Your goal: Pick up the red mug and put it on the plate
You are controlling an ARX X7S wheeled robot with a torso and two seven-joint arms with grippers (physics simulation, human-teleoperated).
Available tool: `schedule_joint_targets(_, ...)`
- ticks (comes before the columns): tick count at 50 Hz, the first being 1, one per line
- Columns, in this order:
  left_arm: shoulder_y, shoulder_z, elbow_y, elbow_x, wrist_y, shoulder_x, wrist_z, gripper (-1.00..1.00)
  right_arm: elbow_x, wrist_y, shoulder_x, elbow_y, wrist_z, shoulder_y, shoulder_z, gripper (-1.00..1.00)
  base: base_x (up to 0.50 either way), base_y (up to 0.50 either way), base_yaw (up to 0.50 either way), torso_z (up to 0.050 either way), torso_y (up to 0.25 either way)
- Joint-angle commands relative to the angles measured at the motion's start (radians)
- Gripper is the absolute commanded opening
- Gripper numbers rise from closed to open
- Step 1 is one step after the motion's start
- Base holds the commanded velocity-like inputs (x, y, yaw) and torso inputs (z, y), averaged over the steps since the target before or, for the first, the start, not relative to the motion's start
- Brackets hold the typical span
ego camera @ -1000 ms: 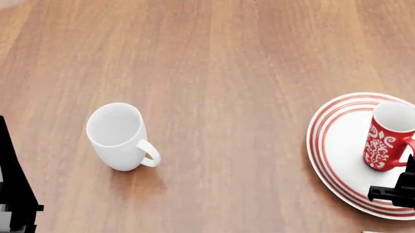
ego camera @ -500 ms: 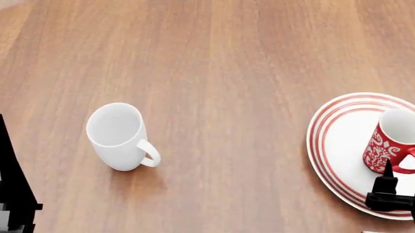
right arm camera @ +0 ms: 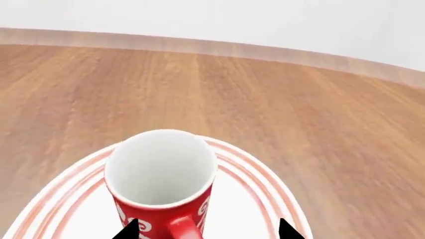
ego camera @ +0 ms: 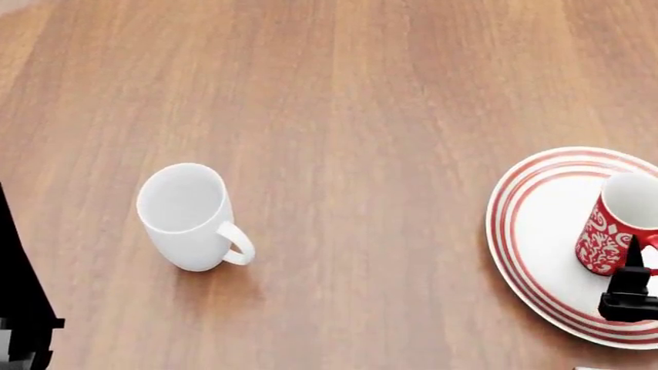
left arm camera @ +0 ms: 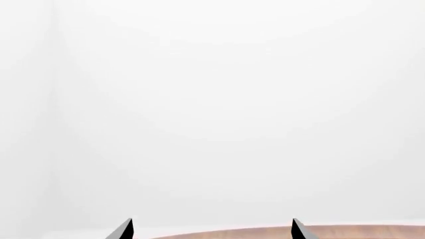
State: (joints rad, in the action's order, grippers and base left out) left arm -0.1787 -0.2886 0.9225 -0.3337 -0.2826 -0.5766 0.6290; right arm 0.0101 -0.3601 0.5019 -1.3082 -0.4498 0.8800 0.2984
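The red mug (ego camera: 617, 231) with its white ornament stands upright on the plate (ego camera: 535, 231) at the right edge of the head view. From the right wrist view I look down into the red mug (right arm camera: 162, 174), its handle (right arm camera: 182, 226) pointing toward the camera, with the ringed plate (right arm camera: 265, 189) under it. My right gripper (right arm camera: 209, 233) is open, its fingertips on either side of the handle without touching it. In the head view the right gripper (ego camera: 639, 262) sits just in front of the mug. My left gripper (left arm camera: 210, 231) is open and empty, facing a white wall.
A plain white mug (ego camera: 185, 216) stands at the left of the wooden table (ego camera: 360, 154), handle to the right. The left arm (ego camera: 21, 308) shows as a black shape at the lower left. The table's far edge (right arm camera: 199, 47) meets a white wall.
The red mug has sunk a little and stayed in about the same place on the plate. The right gripper has slid right, and one fingertip now stands beside the handle. The left arm barely moved.
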Motion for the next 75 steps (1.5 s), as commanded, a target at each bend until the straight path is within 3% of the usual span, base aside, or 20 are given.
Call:
schedule_joint_targets(1, -0.004, 0.004, 0.005, -0.007, -0.004, -0.004, 0.005, 1.00, 0.013, -0.033, 0.007, 0.003, -0.057, 0.017, 0.010, 1.00, 0.00, 0.00, 0.00, 0.000, 0.000)
schedule_joint_targets(5, -0.007, 0.003, 0.005, -0.008, -0.006, -0.004, 0.006, 1.00, 0.033, -0.025, 0.011, 0.042, -0.084, 0.006, 0.023, 1.00, 0.00, 0.00, 0.00, 0.000, 0.000)
schedule_joint_targets(13, -0.015, 0.000, 0.010, -0.012, -0.014, -0.004, 0.010, 1.00, 0.090, 0.175, -0.015, 0.417, -0.094, -0.152, 0.066, 1.00, 0.00, 0.00, 0.00, 0.000, 0.000)
schedule_joint_targets(36, -0.012, 0.007, 0.032, -0.025, -0.017, -0.015, 0.023, 1.00, 0.174, 0.416, -0.051, 0.980, -0.115, -0.358, 0.096, 1.00, 0.00, 0.00, 0.00, 0.000, 0.000)
schedule_joint_targets(52, -0.015, 0.007, 0.034, -0.027, -0.018, -0.020, 0.030, 1.00, 0.192, 0.467, -0.070, 1.209, -0.112, -0.463, 0.096, 1.00, 0.00, 0.00, 0.00, 0.000, 0.000)
schedule_joint_targets(75, -0.030, -0.001, 0.029, -0.033, -0.021, -0.021, 0.035, 1.00, 0.164, 0.479, -0.083, 1.351, -0.095, -0.550, 0.069, 1.00, 0.00, 0.00, 0.00, 0.000, 0.000)
